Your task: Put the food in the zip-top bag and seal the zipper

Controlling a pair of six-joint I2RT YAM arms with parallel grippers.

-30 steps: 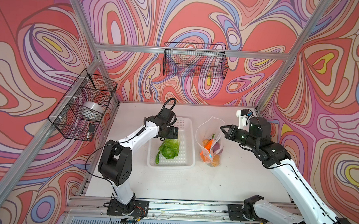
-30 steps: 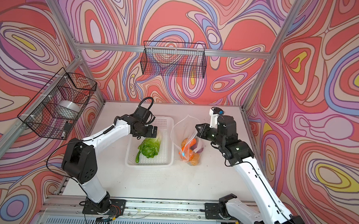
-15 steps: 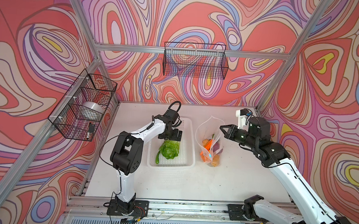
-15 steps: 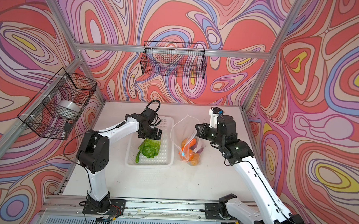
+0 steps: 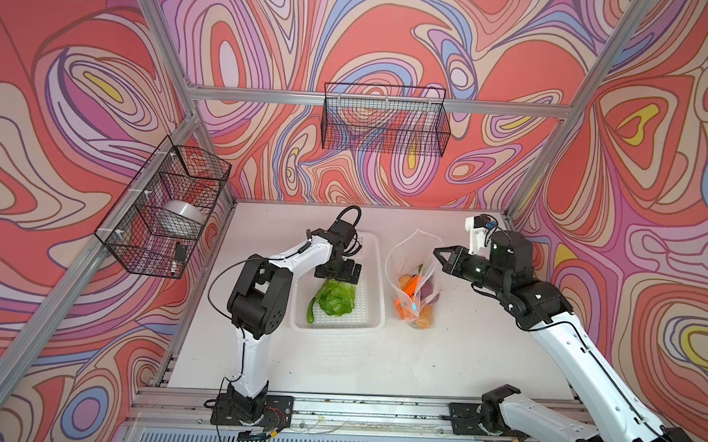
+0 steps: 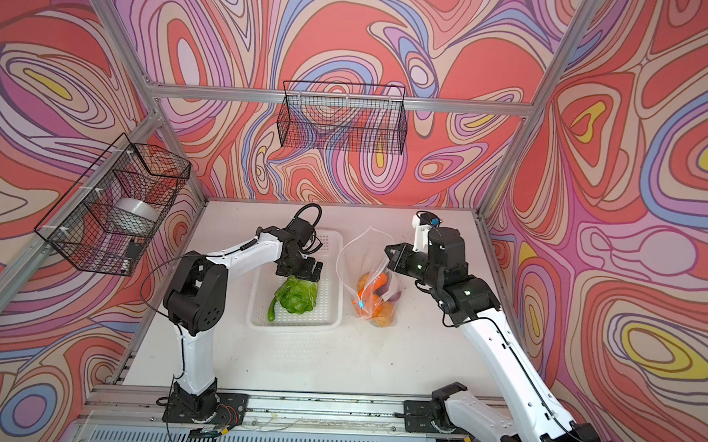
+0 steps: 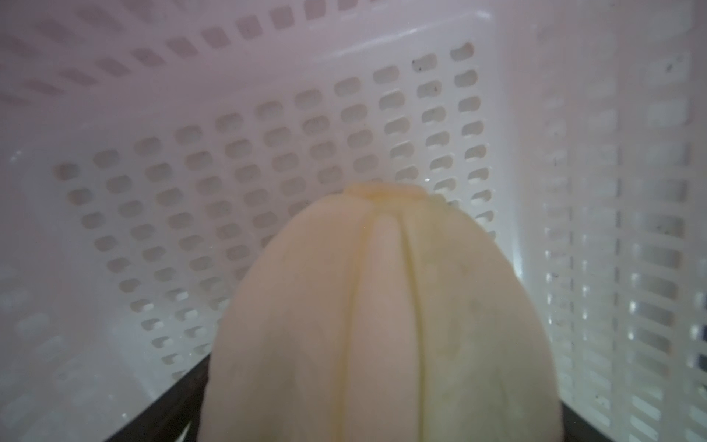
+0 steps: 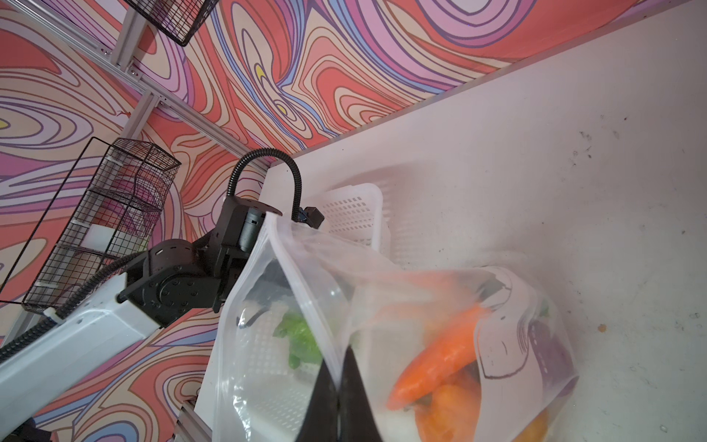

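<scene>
Two pieces lie in the white basket (image 5: 336,326): the lettuce (image 5: 335,299) and a slim green vegetable (image 5: 311,311) half hidden beside it. The left gripper (image 5: 338,276) stands spread wide astride the lettuce's pale end; whether it touches is unclear. The right gripper (image 8: 336,382) pinches the rim of the zip-top bag (image 8: 382,298), which stands open just beside the basket, its carrot (image 8: 440,356), purple onion (image 8: 551,344) and orange pieces overlapping beyond counting.

I count one white perforated basket (image 5: 336,326), one zip-top bag (image 5: 400,253), two black wire baskets (image 5: 384,124) (image 5: 166,208), one lettuce (image 5: 335,298), one slim green vegetable (image 5: 311,311), one carrot (image 8: 440,356), one purple onion (image 8: 551,352).
</scene>
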